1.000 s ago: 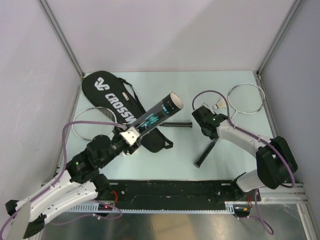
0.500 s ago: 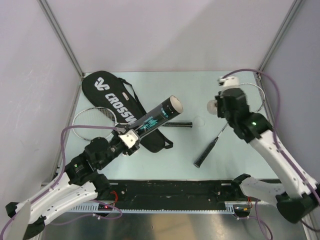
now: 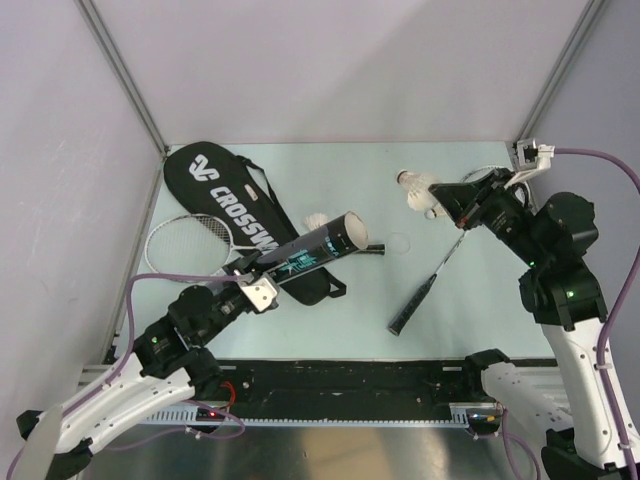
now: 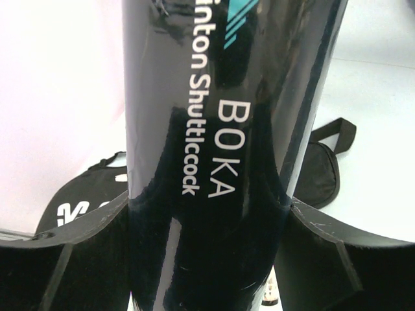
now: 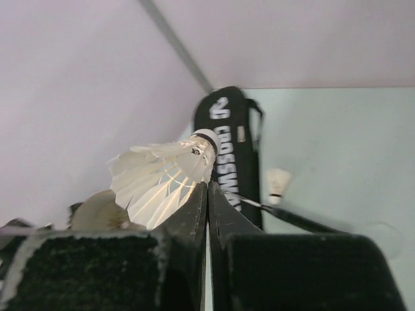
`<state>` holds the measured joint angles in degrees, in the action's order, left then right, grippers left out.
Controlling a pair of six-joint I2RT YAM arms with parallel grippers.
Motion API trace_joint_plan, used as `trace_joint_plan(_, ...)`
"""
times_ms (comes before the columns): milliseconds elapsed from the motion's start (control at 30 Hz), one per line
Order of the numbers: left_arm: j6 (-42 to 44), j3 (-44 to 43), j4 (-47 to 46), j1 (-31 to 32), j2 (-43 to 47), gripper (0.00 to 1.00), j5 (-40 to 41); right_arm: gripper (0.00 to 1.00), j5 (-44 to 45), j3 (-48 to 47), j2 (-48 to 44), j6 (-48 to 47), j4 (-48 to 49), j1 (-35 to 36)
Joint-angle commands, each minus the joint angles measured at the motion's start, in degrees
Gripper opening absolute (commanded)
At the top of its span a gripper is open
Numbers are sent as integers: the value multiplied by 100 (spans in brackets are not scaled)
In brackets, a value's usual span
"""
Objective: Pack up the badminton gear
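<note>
Well, we saw the left gripper (image 3: 262, 290) clamped round the tube (image 3: 312, 252) above the bag (image 3: 225, 195); its wrist camera showed us BOKA; the right gripper (image 5: 207, 189) pinched a shuttlecock (image 5: 162, 176).

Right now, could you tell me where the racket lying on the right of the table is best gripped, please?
Take the racket by its black handle, coming straight down and closing across its width. The handle lies flat and clear on the table, and it is the racket's stoutest part.
</note>
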<state>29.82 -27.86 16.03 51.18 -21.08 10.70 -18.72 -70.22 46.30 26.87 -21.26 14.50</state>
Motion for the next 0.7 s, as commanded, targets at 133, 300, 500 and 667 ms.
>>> trace_joint_plan(133,284,-19,-670,-11,36,45,133,0,-2660,110,-38,1600,1205,-131)
trace_joint_plan(300,310,-51,-668,-10,10,45,86,0,-3503,353,154,2326,1692,-133)
trace_joint_plan(500,313,-30,-676,-11,82,45,25,0,-3704,459,321,2474,1581,-130)
trace_joint_plan(667,330,-41,-675,-11,95,45,0,0,-3778,482,464,2436,1451,-64)
